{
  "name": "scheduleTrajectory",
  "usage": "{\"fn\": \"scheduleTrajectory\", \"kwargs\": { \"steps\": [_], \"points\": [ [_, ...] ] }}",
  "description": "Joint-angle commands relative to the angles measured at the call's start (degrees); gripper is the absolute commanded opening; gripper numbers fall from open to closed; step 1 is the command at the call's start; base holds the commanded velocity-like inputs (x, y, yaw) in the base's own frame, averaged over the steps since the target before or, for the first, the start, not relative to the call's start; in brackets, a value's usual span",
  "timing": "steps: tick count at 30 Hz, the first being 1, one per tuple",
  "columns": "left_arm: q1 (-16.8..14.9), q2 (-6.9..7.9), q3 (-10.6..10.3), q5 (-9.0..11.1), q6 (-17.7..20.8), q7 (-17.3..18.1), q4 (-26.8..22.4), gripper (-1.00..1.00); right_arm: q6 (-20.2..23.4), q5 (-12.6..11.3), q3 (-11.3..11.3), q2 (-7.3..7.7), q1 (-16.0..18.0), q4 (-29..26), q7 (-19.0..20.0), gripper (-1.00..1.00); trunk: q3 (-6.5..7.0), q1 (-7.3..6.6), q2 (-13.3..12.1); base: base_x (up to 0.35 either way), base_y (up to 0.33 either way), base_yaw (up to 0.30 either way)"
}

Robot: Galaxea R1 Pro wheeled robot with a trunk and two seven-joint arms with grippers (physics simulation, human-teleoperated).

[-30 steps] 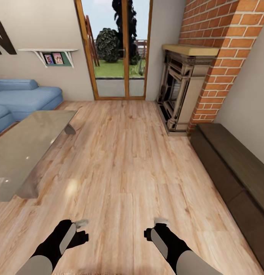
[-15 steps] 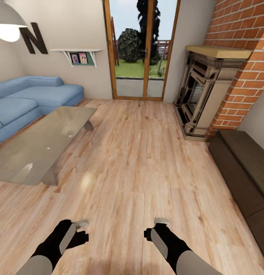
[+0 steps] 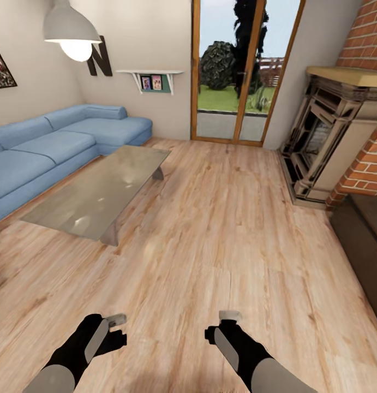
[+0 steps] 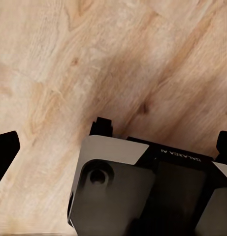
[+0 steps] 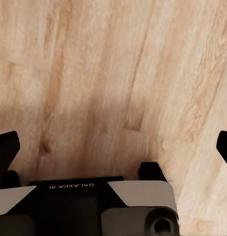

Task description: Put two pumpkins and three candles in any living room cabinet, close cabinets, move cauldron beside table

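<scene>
**Onlooker A:** Cabinet (image 3: 368,245) position: ahead of the right gripper (image 3: 229,315) and well out to its outer side, against the wall next to the fireplace (image 3: 330,147). Fronts on the visible part look flush, so it reads as closed. No pumpkins, candles or cauldron can be made out from here.

**Onlooker B:** And the table (image 3: 98,191)?

**Onlooker A:** Ahead of the left gripper (image 3: 116,319) and off to its outer side, well apart from it, parallel to the blue sofa (image 3: 52,147). Its top is bare.

**Onlooker B:** Gripper state?

**Onlooker A:** Both spread wide with nothing between the fingers. In each wrist view the dark fingertips sit at opposite edges, with plank floor (image 3: 210,234) between them. Both arms are tucked low and close to the trunk, fingers pointing forward over the floor. My judgement: that is a carrying posture for driving, keeping the arms inside the base outline while the robot looks for the items.

**Onlooker B:** Progress?

**Onlooker A:** Judged as search phase. Nothing is in hand.
</scene>
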State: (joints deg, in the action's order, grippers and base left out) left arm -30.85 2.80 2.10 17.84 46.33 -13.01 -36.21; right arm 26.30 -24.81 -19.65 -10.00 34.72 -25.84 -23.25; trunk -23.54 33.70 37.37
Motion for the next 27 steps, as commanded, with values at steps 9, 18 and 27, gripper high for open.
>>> {"fn": "scheduleTrajectory", "kwargs": {
  "steps": [9, 18, 27],
  "points": [
    [0.00, -0.06, 0.01, 0.00, -0.02, 0.00, 0.00, 1.00, -1.22, -0.14, -2.16, 0.00, 0.00, 0.00, -0.04, 1.00, 1.62, -1.98, -3.63, -0.240, 0.185, 0.294],
    [0.00, -0.02, 0.01, -0.04, -0.01, 0.00, 0.00, 1.00, -1.25, -0.19, -2.23, 0.00, 0.00, 0.03, -0.04, 1.00, 3.24, -3.96, -7.24, -0.227, 0.173, 0.294],
    [0.00, -0.05, 0.01, -0.01, -0.02, 0.00, 0.00, 1.00, -1.32, -0.16, -2.23, 0.00, 0.00, 0.20, -0.04, 1.00, 4.85, -5.94, -10.85, -0.128, 0.087, 0.294]
  ]
}}
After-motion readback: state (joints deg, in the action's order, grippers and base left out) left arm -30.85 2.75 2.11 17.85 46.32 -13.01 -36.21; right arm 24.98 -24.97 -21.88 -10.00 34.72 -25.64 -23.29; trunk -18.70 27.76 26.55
